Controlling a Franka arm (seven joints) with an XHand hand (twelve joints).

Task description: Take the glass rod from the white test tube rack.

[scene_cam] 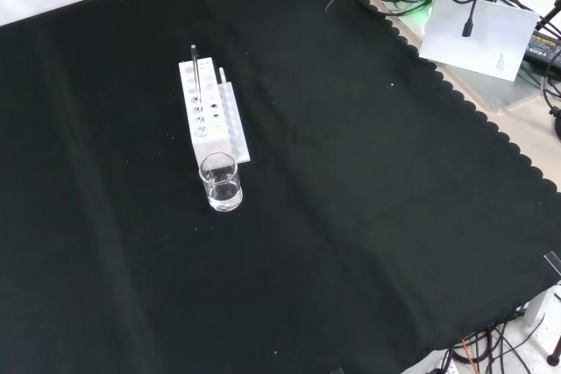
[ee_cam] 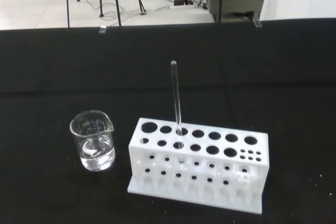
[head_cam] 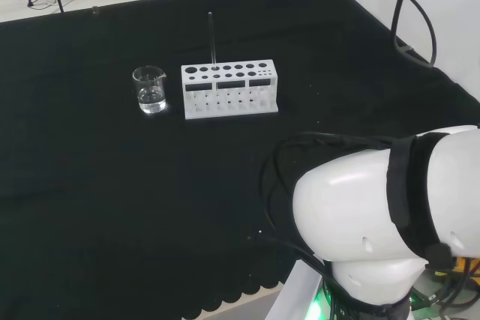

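Note:
A white test tube rack (head_cam: 229,89) (scene_cam: 207,113) (ee_cam: 198,162) with two rows of holes stands on the black cloth. A thin clear glass rod (head_cam: 212,38) (scene_cam: 196,68) (ee_cam: 176,99) stands upright in one of the rack's back-row holes and rises well above it. In the head view the arm's white link (head_cam: 390,215) sits at the lower right, well away from the rack.
A small clear glass beaker (head_cam: 150,89) (scene_cam: 220,181) (ee_cam: 93,140) with a little clear liquid stands just beside one end of the rack. Black cloth spreads widely around both. Cables and equipment lie past the cloth's scalloped edge (scene_cam: 456,85) in the front view.

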